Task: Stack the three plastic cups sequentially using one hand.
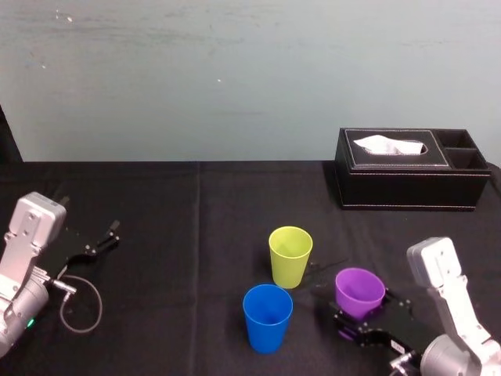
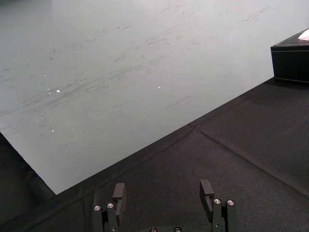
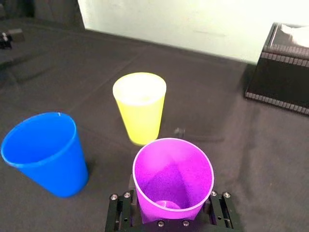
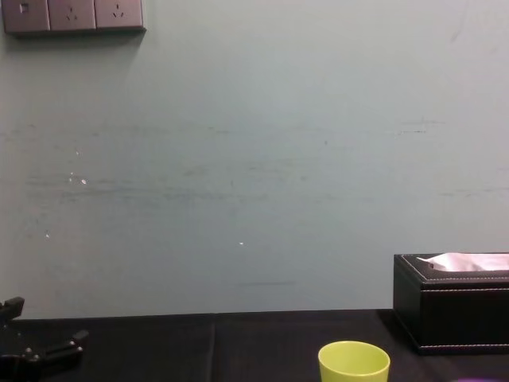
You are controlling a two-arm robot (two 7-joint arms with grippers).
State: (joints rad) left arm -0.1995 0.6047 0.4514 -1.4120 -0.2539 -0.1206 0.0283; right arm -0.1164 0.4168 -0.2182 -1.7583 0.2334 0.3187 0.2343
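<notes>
One-handed hold, right gripper [image 3: 170, 213] clasping upright purple cup [image 3: 173, 169], left gripper [image 2: 162, 186] parked wide open

This looks like a robot lab or test room. A bench [image 1: 196, 219] draped in plain black cloth stands against a plain, scuffed pale-green wall [image 4: 254, 159] with a row of sockets [image 4: 73, 14] high up. A robot arm sits at each side, the right hand [image 1: 358, 319] clamped on a purple cup [image 1: 359, 290]. A black tissue box [image 1: 407, 184] stands behind.
</notes>
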